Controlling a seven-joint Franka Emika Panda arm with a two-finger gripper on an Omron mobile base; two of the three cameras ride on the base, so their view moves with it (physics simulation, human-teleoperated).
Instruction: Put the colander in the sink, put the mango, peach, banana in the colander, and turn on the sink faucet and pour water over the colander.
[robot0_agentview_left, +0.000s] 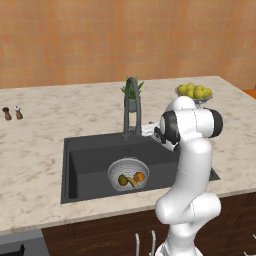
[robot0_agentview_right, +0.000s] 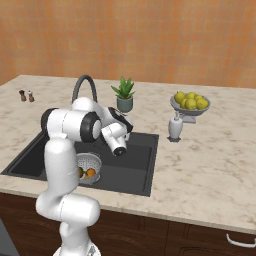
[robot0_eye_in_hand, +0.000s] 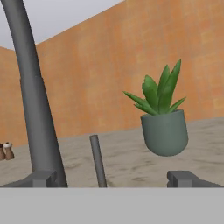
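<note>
The colander (robot0_agentview_left: 128, 173) sits in the sink (robot0_agentview_left: 90, 160), holding mango (robot0_agentview_left: 122, 180), banana (robot0_agentview_left: 132, 182) and peach (robot0_agentview_left: 139, 176). The gripper (robot0_eye_in_hand: 111, 178), jaws released and empty, faces the sink faucet (robot0_eye_in_hand: 37, 113).

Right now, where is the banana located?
In the left base view the banana lies inside the colander in the sink, between the mango and the peach.

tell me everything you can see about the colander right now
The colander is a round silver-grey bowl of perforated metal, sitting upright on the floor of the dark sink, toward its front and below the faucet spout. Inside it lie the dark green mango, the yellow banana and the orange peach, close together. No water stream is visible over it. In the right base view the arm covers part of it. Nothing grips it.
</note>
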